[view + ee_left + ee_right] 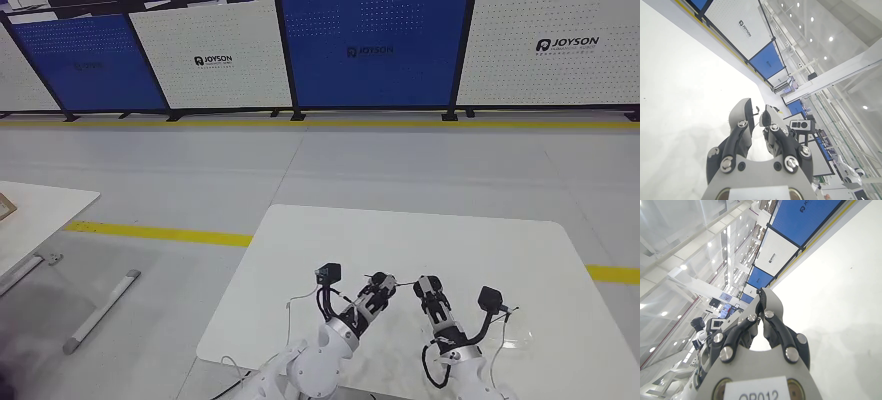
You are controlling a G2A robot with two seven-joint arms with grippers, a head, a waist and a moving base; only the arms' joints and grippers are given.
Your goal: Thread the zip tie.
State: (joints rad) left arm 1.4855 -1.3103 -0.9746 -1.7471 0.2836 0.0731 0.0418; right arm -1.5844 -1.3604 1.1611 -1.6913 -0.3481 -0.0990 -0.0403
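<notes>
The zip tie [757, 108] is a thin black strip with a small head. It shows in the gap between the fingers of my left gripper [757, 103], which stands open above the white table [420, 235]. My right gripper [762, 290] is shut, and a short black end of the zip tie [758, 291] pokes out at its fingertips. From above, my left gripper [380, 283] and right gripper [428, 287] sit close together over the middle of the table, tips turned toward each other.
The table's far half [430, 230] is bare white surface. A second white table [40, 215] stands off to the left across a strip of grey floor. Blue and white panels [370, 50] line the back.
</notes>
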